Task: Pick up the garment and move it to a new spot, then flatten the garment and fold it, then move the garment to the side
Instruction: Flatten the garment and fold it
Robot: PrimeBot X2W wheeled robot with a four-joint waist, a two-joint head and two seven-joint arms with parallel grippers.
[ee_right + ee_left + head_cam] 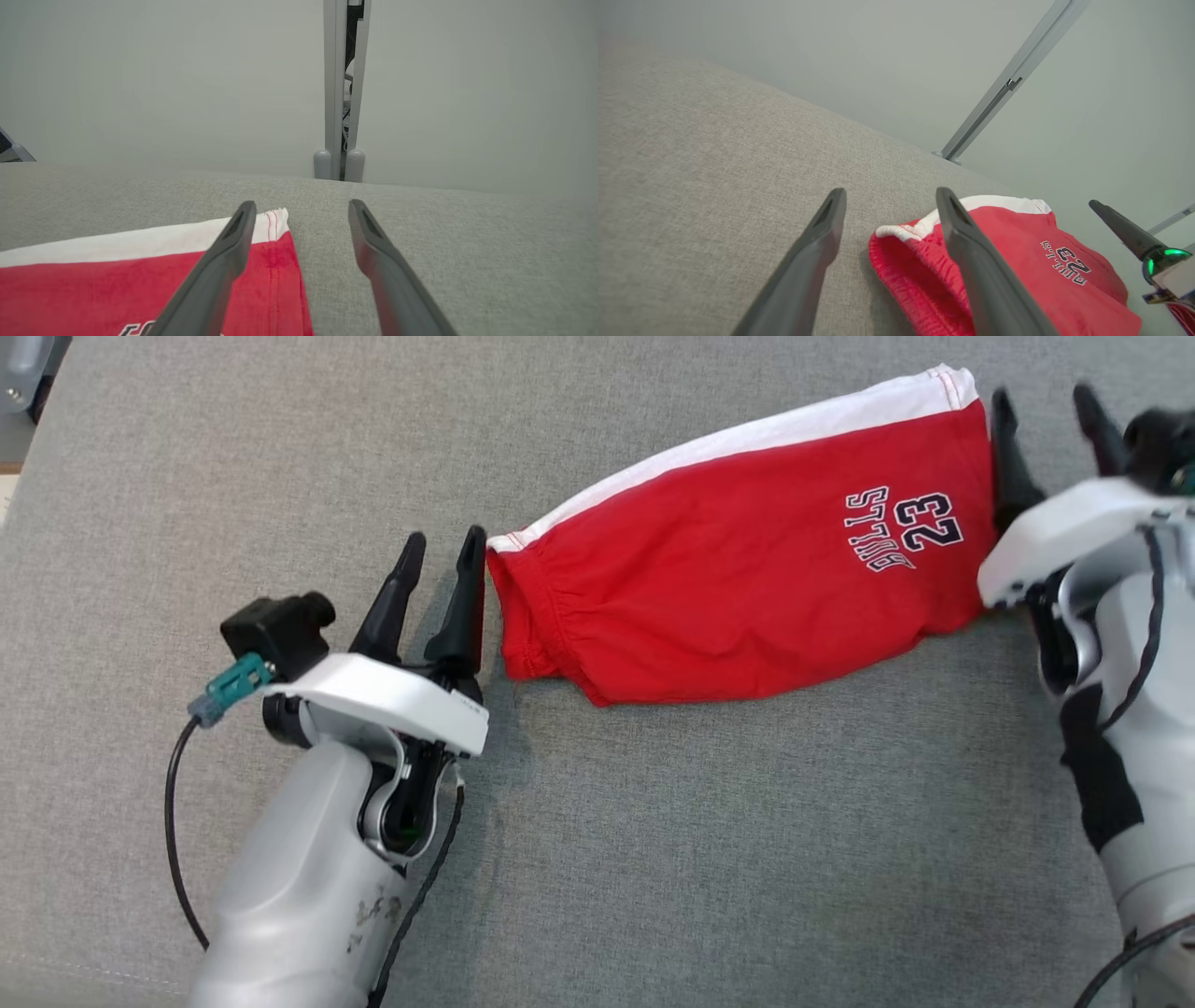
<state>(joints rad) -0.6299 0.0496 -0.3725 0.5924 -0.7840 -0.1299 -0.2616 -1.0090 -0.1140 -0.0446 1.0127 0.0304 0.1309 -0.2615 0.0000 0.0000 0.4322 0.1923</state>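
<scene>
Garment: red shorts with a white side stripe, lying as a narrow, already doubled-over strip on the grey cushion. Its long axis runs across the robot from near-left to far-right. The gathered waistband is at the left end, and the hem and the printed number 23 are at the right end. The left gripper stands at the waistband end with its jaws apart and nothing between them. Its inner finger is just beside the waistband corner; whether it touches the cloth cannot be told. In the left wrist view that finger lies over red cloth and the other over bare cushion. The right gripper stands at the hem end, also spread and empty. In the right wrist view 1 finger is over the hem corner and 1 over bare cushion. Each arm therefore has its own end within reach and neither holds the cloth. Judgement: folding or straightening is not finished, calling for a pinch at the right end only while the left gripper stays open and away. Open room is widest on the near side and to the left. The cushion's far edge runs near the white stripe, so there is less room that way.
</scene>
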